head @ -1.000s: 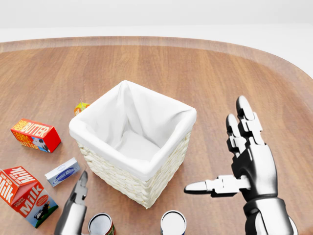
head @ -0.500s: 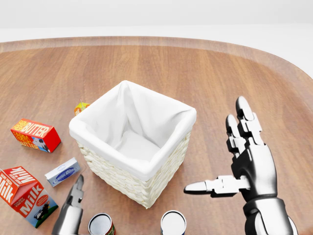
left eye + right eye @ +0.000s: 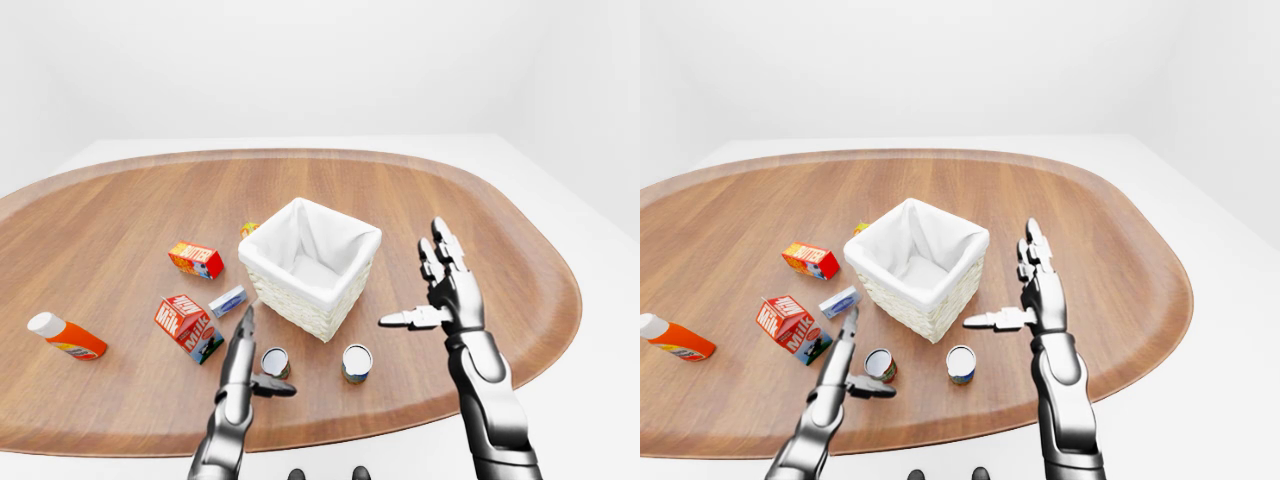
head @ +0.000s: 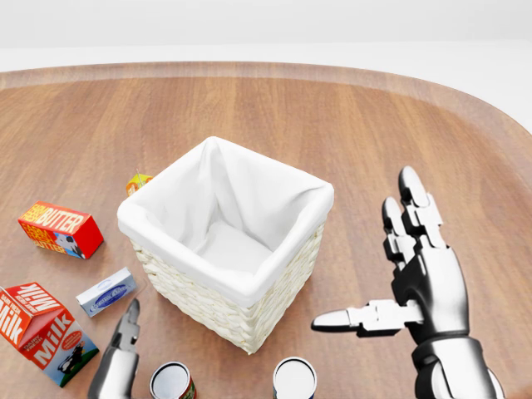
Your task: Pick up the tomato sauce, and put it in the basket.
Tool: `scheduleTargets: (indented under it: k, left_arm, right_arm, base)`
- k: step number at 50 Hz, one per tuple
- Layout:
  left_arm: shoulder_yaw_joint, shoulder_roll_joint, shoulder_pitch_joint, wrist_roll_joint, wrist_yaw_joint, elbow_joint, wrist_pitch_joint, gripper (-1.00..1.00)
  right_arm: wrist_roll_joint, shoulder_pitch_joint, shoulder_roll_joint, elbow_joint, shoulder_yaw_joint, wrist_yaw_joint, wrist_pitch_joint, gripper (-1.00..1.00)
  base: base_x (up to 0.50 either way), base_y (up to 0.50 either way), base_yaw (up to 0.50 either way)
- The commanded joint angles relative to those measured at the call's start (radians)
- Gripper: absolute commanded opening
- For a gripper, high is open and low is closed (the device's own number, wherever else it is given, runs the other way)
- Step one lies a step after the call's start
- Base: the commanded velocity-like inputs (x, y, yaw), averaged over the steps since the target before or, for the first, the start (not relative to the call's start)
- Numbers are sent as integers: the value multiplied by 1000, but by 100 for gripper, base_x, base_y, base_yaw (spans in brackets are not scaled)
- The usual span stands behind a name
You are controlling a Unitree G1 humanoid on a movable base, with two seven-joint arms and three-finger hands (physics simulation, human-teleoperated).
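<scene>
Wood-grain brown table (image 3: 480, 215), oval, carries all the items.

**Left-eye view.** The tomato sauce (image 3: 275, 361), a small can with a red label, stands upright near the bottom edge of the table, below the lower left wall of the basket (image 3: 300, 312) and apart from it. The left hand (image 3: 243, 362) is just to the can's left. Its fingers are straight and point up the picture, and its thumb reaches rightward beneath the can. The hand is spread and grasps nothing; whether it touches the can cannot be told. A second can (image 3: 356, 362) stands to the right of the first. The right hand (image 3: 452, 296) is raised well to the right of both cans, released, with fingers splayed upward and thumb pointing left. A milk carton (image 3: 187, 326), a butter box (image 3: 195, 259), a small blue-and-white box (image 3: 228, 300) and an orange bottle (image 3: 66, 337) lie left of the basket.

**Head view.** The white-lined wicker basket fills the centre and holds nothing. The tomato sauce is cut by the bottom edge. The left hand's fingers rise just to its left, near the basket's lower left wall. The right hand stands at lower right, empty.

**Right-eye view.** The same layout appears: the tomato sauce sits in the angle between the left hand's upright fingers and its outstretched thumb. The right hand is apart from it, beyond the second can.
</scene>
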Motion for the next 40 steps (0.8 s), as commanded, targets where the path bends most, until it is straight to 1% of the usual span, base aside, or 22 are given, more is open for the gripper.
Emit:
scheduleTargets:
  k: [1, 5, 7, 11, 12, 13, 14, 20, 21, 24, 26, 27, 32, 36, 37, 38, 39, 40]
  left_arm:
    - [5, 4, -23, -7, 5, 35, -5, 100]
    - [8, 5, -27, -9, 1, 26, 0, 100]
    - [9, 5, -22, -9, -8, 1, 17, 100]
    - [8, 6, -34, -8, 3, 35, 4, 100]
    - [7, 5, -32, -6, 2, 29, 9, 100]
    - [6, 6, -39, -5, 9, 52, -3, 100]
    - [6, 7, -43, -5, 12, 63, -5, 100]
    - [4, 6, -51, -3, 13, 69, -2, 100]
    - [1, 3, -48, 1, 10, 56, 8, 100]
    - [-3, 1, -52, 5, 16, 67, 5, 100]
    - [-6, 0, -61, 7, 24, 91, -5, 100]
    - [-6, 1, -61, 7, 25, 93, -5, 100]
    - [-10, -2, -59, 13, 23, 82, 6, 100]
    - [-15, -4, -61, 20, 28, 87, 8, 100]
    - [-16, -5, -59, 21, 26, 81, 12, 100]
    - [-16, -5, -62, 22, 28, 87, 10, 100]
    - [-16, -3, -69, 21, 34, 109, -3, 100]
    - [-16, -4, -71, 20, 36, 116, -5, 100]
  right_arm:
    - [-3, 5, 1, -1, 3, 1, 0, 100]
    - [-4, 6, 2, 5, 4, 3, 0, 100]
    - [-4, 7, 2, 3, 4, 2, 0, 100]
    - [-4, 7, 2, 2, 4, 3, 0, 100]
    - [-5, 6, 2, 3, 5, 2, 0, 100]
    - [-5, 8, 2, 2, 5, 3, 0, 100]
    - [-5, 9, 2, 0, 5, 3, 0, 100]
    - [-5, 7, 2, 1, 5, 3, 0, 100]
    - [-5, 6, 2, 3, 5, 3, 0, 100]
    - [-6, 10, 3, 0, 6, 4, 0, 100]
    - [-5, 10, 2, -1, 5, 4, 0, 100]
    - [-5, 10, 2, -1, 5, 4, 0, 100]
    - [-6, 10, 2, -3, 5, 4, 0, 100]
    - [-6, 10, 3, 0, 6, 4, 0, 100]
    - [-6, 9, 3, 1, 6, 4, 0, 100]
    - [-7, 9, 3, 3, 6, 4, 0, 100]
    - [-7, 9, 3, 4, 6, 4, 0, 100]
    - [-6, 10, 3, 2, 6, 4, 0, 100]
  base:
    - [0, 0, 0]
    - [0, 0, 0]
    - [0, 0, 0]
    - [0, 0, 0]
    - [0, 0, 0]
    - [0, 0, 0]
    - [0, 0, 0]
    - [0, 0, 0]
    - [0, 0, 0]
    - [0, 0, 0]
    - [0, 0, 0]
    - [0, 0, 0]
    - [0, 0, 0]
    - [0, 0, 0]
    - [0, 0, 0]
    - [0, 0, 0]
    - [0, 0, 0]
    - [0, 0, 0]
